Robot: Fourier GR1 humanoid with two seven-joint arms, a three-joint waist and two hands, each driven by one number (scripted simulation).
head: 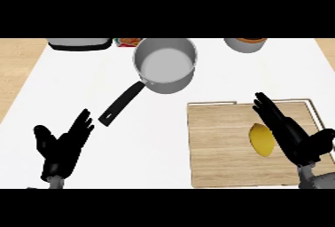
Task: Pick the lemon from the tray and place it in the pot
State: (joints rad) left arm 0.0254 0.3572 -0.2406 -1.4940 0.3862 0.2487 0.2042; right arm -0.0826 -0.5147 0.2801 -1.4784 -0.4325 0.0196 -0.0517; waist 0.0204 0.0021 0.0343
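Note:
A yellow lemon (262,139) lies on the wooden tray (219,146) at the right of the head view. My right hand (291,135) is over the tray just right of the lemon, fingers straight and open, its edge close beside the fruit. The grey pot (166,64) with a long black handle (122,103) stands at the upper middle of the white counter, nothing showing inside it. At the lower left my left hand (62,148) rests open with fingers up, close to the end of the pot's handle and far from the tray.
A grey appliance (78,43) sits at the back left, a small red-orange item (129,41) beside it, and a grey bowl (245,44) at the back right. Wooden surfaces border the white counter on both sides.

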